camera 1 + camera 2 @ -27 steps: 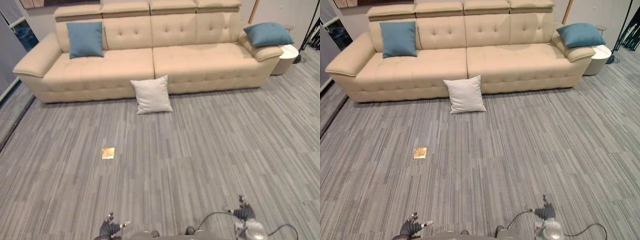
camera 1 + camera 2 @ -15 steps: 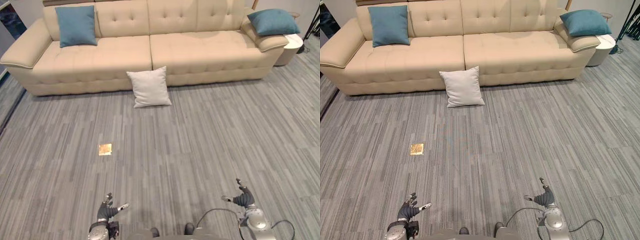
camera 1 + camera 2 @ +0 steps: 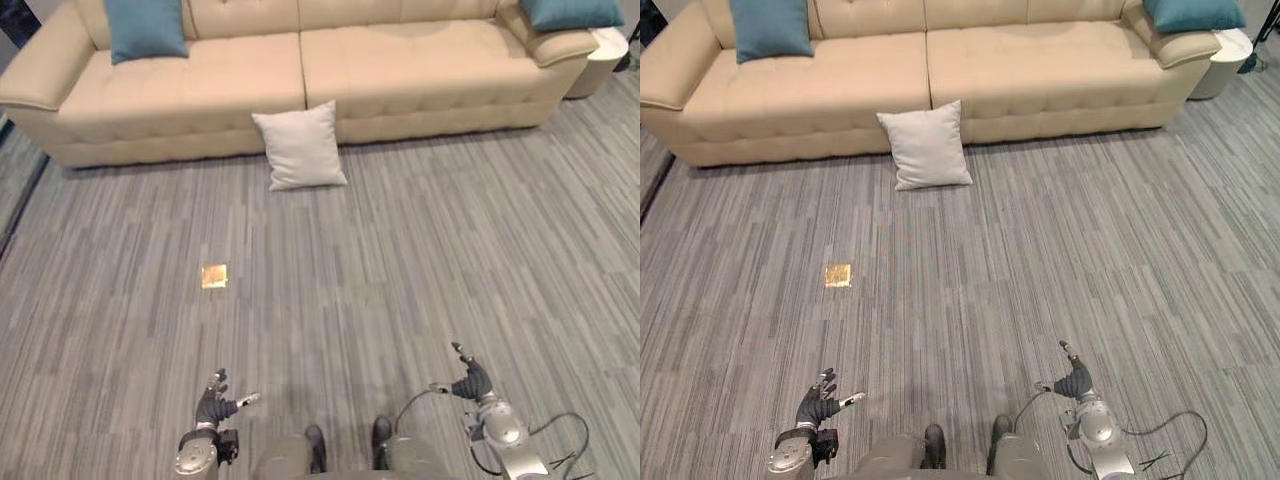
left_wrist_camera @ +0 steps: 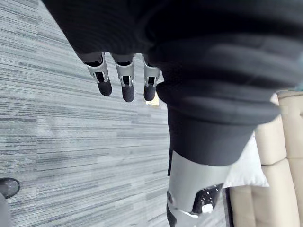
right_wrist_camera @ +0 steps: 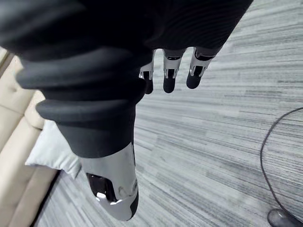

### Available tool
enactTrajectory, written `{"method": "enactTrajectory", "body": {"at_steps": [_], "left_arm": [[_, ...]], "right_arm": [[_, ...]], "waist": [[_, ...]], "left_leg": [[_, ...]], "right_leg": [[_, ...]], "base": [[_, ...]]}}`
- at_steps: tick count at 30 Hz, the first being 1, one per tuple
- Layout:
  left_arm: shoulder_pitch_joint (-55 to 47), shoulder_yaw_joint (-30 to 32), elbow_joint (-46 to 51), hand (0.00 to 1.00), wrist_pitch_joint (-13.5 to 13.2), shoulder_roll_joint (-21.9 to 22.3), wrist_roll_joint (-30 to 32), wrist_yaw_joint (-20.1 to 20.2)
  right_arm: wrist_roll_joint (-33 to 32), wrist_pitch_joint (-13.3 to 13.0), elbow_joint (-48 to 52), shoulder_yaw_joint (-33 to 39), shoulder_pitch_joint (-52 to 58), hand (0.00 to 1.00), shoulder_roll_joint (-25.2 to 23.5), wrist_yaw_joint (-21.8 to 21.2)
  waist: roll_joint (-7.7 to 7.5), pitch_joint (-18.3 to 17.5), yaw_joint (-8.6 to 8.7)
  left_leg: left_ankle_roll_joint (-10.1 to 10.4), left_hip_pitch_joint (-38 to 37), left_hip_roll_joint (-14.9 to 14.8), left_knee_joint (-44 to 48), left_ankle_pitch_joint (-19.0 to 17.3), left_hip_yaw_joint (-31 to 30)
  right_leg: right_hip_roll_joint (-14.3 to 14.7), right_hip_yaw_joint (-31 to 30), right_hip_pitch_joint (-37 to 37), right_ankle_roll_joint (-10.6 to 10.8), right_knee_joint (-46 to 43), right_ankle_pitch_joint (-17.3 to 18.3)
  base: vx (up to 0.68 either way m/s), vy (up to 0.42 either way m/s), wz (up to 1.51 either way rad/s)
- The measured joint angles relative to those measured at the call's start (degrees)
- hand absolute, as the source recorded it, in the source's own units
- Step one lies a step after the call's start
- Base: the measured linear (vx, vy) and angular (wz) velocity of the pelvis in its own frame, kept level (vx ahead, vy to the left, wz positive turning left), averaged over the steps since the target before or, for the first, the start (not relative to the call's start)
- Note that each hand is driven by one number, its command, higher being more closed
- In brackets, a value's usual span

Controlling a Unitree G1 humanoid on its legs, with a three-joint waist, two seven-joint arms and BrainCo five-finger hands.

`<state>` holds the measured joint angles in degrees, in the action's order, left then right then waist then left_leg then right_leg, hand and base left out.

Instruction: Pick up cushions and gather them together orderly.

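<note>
1. The grey striped floor (image 3: pixel 430 250) stretches from my hands to the sofa, which stands well apart from me.
2. A long cream sofa (image 3: pixel 300 70) with tufted seats runs across the far side, an armrest at each end.
3. A white cushion (image 3: pixel 298 147) stands on the floor and leans against the sofa's front, about at the seam between the two seats. It tilts back a little, with one corner pointing up.
4. A teal cushion (image 3: pixel 145 27) sits upright on the sofa's left seat against the backrest, near the left armrest.
5. A second teal cushion (image 3: pixel 570 12) lies on top of the right armrest at the other end, well apart from the first. The three cushions are spread out and none touches another.
6. A small round white stand (image 3: pixel 612 45) is just beside the sofa's right end.
7. My right hand (image 3: pixel 470 381) hangs low over the floor at my right, fingers loose and spread, gripping nothing.
8. My left hand (image 3: pixel 213 408) hangs likewise at my left, fingers relaxed and apart, thumb out to the side, its grasp empty.
9. A small brass-coloured square plate (image 3: pixel 214 276) is set flat in the floor between my left hand and the white cushion.
</note>
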<state>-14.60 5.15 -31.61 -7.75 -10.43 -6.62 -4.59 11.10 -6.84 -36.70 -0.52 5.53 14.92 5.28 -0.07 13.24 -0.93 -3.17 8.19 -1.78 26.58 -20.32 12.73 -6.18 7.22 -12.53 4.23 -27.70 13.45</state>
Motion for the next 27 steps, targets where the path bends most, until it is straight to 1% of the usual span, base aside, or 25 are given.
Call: {"method": "enactTrajectory", "body": {"at_steps": [2, 3, 5, 6, 7, 8, 9, 10, 11, 12, 13, 14, 15, 16, 17, 18, 19, 20, 21, 22, 23, 24, 25, 26, 27], "left_arm": [[0.0, 0.1, 0.7, 0.0, 0.4, -1.4, -0.1, -0.9], [0.5, 0.1, 0.7, 0.0, 0.5, -1.8, -0.1, -0.9], [1.5, 0.0, 0.7, 0.0, 0.6, -2.2, -0.6, -1.6], [2.1, 0.0, 0.7, 0.0, 0.7, -2.2, -0.6, -1.8], [3.3, -0.1, 0.6, 0.0, 0.7, -2.2, -0.6, -1.8], [4.4, -0.2, 0.6, 0.0, 0.7, -2.2, -0.7, -1.8], [4.9, -0.3, 0.5, 0.0, 0.7, -2.3, -0.7, -1.9], [5.6, -0.3, 0.5, 0.0, 0.7, -2.2, -0.7, -1.9], [5.5, -0.6, 0.4, 0.0, 0.7, -2.1, -0.7, -1.9], [5.3, -0.9, 0.2, 0.0, 0.7, -2.0, -0.7, -1.9], [5.3, -1.1, -0.1, 0.0, 0.6, -1.3, -0.7, -1.8], [5.4, -1.1, -0.2, 0.0, 0.6, -0.8, -0.7, -1.7], [5.4, -1.1, -0.4, 0.0, 0.6, -0.6, -0.7, -1.6], [5.7, -1.1, -1.0, 0.0, 0.6, 0.2, -0.7, -1.5], [5.7, -1.1, -1.5, 0.0, 0.6, 0.4, -0.7, -1.5], [5.9, -1.1, -2.5, 0.0, 0.6, 0.7, -0.7, -1.3], [6.3, -1.0, -3.0, 0.0, 0.8, 0.7, -0.8, -0.9], [6.7, -1.1, -3.2, 0.0, 0.8, 0.8, -1.2, -0.6], [6.7, -1.0, -3.1, 0.0, 0.8, 0.8, -1.3, -0.6], [6.7, -0.9, -3.0, 0.0, 0.7, 0.7, -1.6, -0.5], [6.7, -0.7, -2.6, 0.0, 0.7, 0.7, -1.7, -0.5], [6.7, -0.4, -2.5, 0.0, 0.7, 0.7, -1.7, -0.6], [6.6, 0.4, -2.6, 0.0, 0.8, 0.7, -1.7, -0.6], [6.5, 0.5, -2.6, 0.0, 0.9, 0.8, -1.7, -0.6], [6.0, 0.5, -2.7, 0.0, 0.9, 0.9, -1.7, -0.6]], "right_arm": [[-0.5, 0.9, -0.1, 0.0, 0.4, 0.0, -1.1, 0.0], [-0.5, 1.0, -0.2, 0.0, 0.7, 0.0, -1.4, 0.0], [-1.9, 1.1, -0.1, 0.1, 1.6, 0.0, -1.5, 0.0], [-2.1, 1.1, -0.1, 0.2, 1.5, 0.0, -1.5, 0.0], [-2.1, 1.1, -0.1, 0.4, 1.3, 0.0, -1.5, 0.0], [-2.1, 1.1, 0.1, 0.8, 1.1, 0.0, -1.5, 0.0], [-2.1, 1.1, 0.4, 1.1, 1.1, 0.0, -1.5, 0.0], [-2.1, 1.1, 0.9, 1.7, 1.2, 0.0, -1.5, 0.0], [-2.1, 1.2, 1.9, 2.4, 1.5, 0.0, -1.5, 0.0], [-2.1, 1.1, 2.6, 2.6, 1.9, 0.0, -1.3, 0.0], [-2.1, 1.1, 3.5, 2.8, 1.2, 0.0, -1.0, 0.0], [-2.1, 0.9, 4.3, 2.8, 0.0, 0.0, -1.0, 0.0], [-2.1, 0.9, 4.4, 2.7, -0.6, 0.0, -1.1, -0.1], [-2.1, 0.8, 4.4, 2.6, -1.3, 0.0, -1.0, -0.1], [-2.1, 0.8, 4.4, 2.4, -1.4, 0.0, -1.1, -0.1], [-2.1, 0.8, 4.0, 2.1, -1.9, 0.0, -1.2, -0.1], [-2.4, 0.9, 3.8, 2.2, -1.9, 0.0, -1.6, 0.1], [-2.6, 1.0, 3.7, 2.2, -1.9, 0.0, -1.7, 0.7], [-2.7, 1.0, 3.7, 2.3, -1.9, 0.0, -1.6, 1.0], [-2.7, 1.0, 3.7, 2.3, -2.3, 0.0, -1.6, 1.1], [-2.7, 1.0, 3.6, 2.5, -3.1, 0.0, -1.4, 1.3], [-2.7, 0.9, 3.4, 2.5, -3.6, 0.0, -1.3, 1.3], [-2.7, 0.9, 2.2, 2.8, -4.9, 0.0, -1.5, 1.3], [-2.7, 0.9, 1.0, 2.8, -5.2, 0.0, -1.5, 1.5], [-2.7, 0.9, 0.7, 2.7, -5.1, 0.0, -1.4, 1.8]], "waist": [[-1.17, 2.5, 0.03], [-1.24, 2.9, 0.16], [-1.06, 3.3, 0.4], [-1.26, 3.4, 0.56], [-0.73, 4.3, 0.88], [-1.11, 4.5, 1.31], [-1.26, 4.8, 1.63], [-1.39, 5.3, 1.79], [-1.22, 5.2, 2.1], [-1.07, 4.9, 2.49], [0.44, 4.3, 2.86], [1.31, 4.3, 2.9], [1.59, 4.2, 2.94], [2.31, 4.4, 2.89], [2.48, 4.5, 2.7], [2.89, 4.8, 2.29], [2.58, 5.2, 1.83], [1.51, 5.8, 1.43], [1.22, 5.8, 1.34], [1.06, 5.8, 0.81], [0.94, 5.8, -0.14], [0.76, 5.9, -0.4], [0.71, 6.1, -0.95], [1.81, 6.0, -1.57], [2.53, 5.9, -1.54]], "left_leg": [[-1.4, -1.5, 0.7, 1.6, -1.9, -0.5], [-1.5, -2.0, 0.7, 1.7, -2.2, -0.9], [-1.6, -3.1, 0.5, 1.1, -3.2, -3.5], [-1.4, -3.6, 0.4, 0.8, -3.4, -4.3], [-1.0, -5.0, 0.3, -0.7, -3.7, -5.6], [-0.2, -6.8, 0.3, -2.2, -4.1, -7.3], [0.3, -8.0, 0.3, -3.0, -4.3, -8.2], [1.8, -11.2, 0.1, -5.0, -4.3, -8.9], [3.5, -14.6, -0.6, -7.0, -5.0, -10.2], [4.4, -15.9, -1.3, -7.4, -5.2, -10.8], [6.6, -16.9, -3.1, -6.7, -4.4, -11.1], [10.7, -15.0, -4.5, -2.0, -1.9, -10.8], [12.2, -13.4, -5.2, 1.7, 0.1, -10.6], [13.2, -9.4, -6.7, 11.4, 6.2, -9.8], [13.1, -6.9, -7.9, 17.0, 10.6, -9.1], [11.3, -2.6, -10.9, 27.7, 9.4, -7.1], [9.2, -0.3, -12.2, 33.1, 8.1, -5.7], [6.3, 3.7, -12.2, 35.5, 6.3, -2.4], [5.4, 5.3, -12.1, 34.8, 5.7, -0.8], [4.5, 8.0, -12.0, 31.4, 5.2, 2.1], [4.5, 11.5, -11.4, 24.3, 5.2, 4.1], [4.5, 13.2, -11.0, 20.0, 5.2, 4.2], [6.6, 15.1, -10.0, 8.5, 7.1, 3.7], [8.1, 14.8, -9.4, -8.4, 14.0, 2.1], [8.3, 14.7, -9.5, -13.1, 18.1, 1.3]], "right_leg": [[-3.2, 2.3, -6.0, -0.9, -14.7, -0.5], [-3.3, 2.8, -6.9, -0.7, -15.9, 0.1], [-4.0, 6.8, -9.6, -0.7, -11.7, 0.2], [-4.0, 7.4, -10.0, -0.4, -9.4, -0.1], [-4.0, 8.6, -11.0, 0.5, -3.7, -1.8], [-3.9, 9.0, -11.8, 1.1, 2.4, -5.2], [-4.0, 9.1, -12.0, 1.5, 5.3, -7.0], [-3.9, 9.3, -11.9, 1.3, 10.3, -10.2], [-3.6, 8.4, -12.0, -1.0, 8.8, -14.3], [-3.0, 8.1, -12.0, -3.0, 6.4, -15.8], [-2.5, 8.5, -12.9, -4.9, 1.3, -13.5], [-1.8, 9.3, -13.1, -5.8, -1.4, -10.0], [-1.5, 9.7, -12.8, -6.4, -2.0, -8.8], [-0.2, 10.0, -10.5, -7.2, -1.2, -6.9], [0.8, 9.9, -8.5, -7.4, 0.4, -6.1], [3.1, 9.7, -3.5, -7.7, 4.0, -5.6], [4.0, 9.0, 0.1, -7.9, 6.2, -5.4], [4.2, 7.9, 6.1, -8.1, 10.3, -5.3], [4.1, 7.4, 8.1, -8.1, 12.2, -5.3], [3.8, 6.6, 10.7, -8.1, 14.4, -5.3], [3.3, 5.6, 13.0, -7.9, 17.1, -5.2], [3.0, 5.1, 14.0, -7.4, 18.3, -4.9], [2.0, 4.9, 15.7, -5.8, 19.7, -4.3], [1.7, 4.9, 18.7, -2.8, 21.3, -2.7], [1.8, 4.8, 20.1, -1.2, 21.9, -1.7]], "base": [[0.09, 0.047, 0.06], [0.17, 0.03, 0.22], [0.24, -0.017, 0.39], [0.31, -0.052, 0.54], [0.37, -0.084, 0.64], [0.41, -0.105, 0.7], [0.48, -0.157, 0.75], [0.55, -0.201, 0.69], [0.58, -0.225, 0.65], [0.63, -0.233, 0.45], [0.78, -0.268, 0.21], [0.79, -0.271, 0.04], [0.8, -0.29, -0.1], [0.53, -0.212, -0.16], [0.65, -0.227, -0.29], [0.5, -0.143, -0.34], [0.71, -0.126, -0.36], [0.56, -0.061, -0.24], [0.65, -0.026, -0.24], [0.41, 0.024, -0.37], [0.49, 0.08, -0.45], [0.37, 0.096, -0.6], [0.56, 0.212, -0.66], [0.49, 0.229, -0.6], [0.68, 0.368, -0.43]]}}
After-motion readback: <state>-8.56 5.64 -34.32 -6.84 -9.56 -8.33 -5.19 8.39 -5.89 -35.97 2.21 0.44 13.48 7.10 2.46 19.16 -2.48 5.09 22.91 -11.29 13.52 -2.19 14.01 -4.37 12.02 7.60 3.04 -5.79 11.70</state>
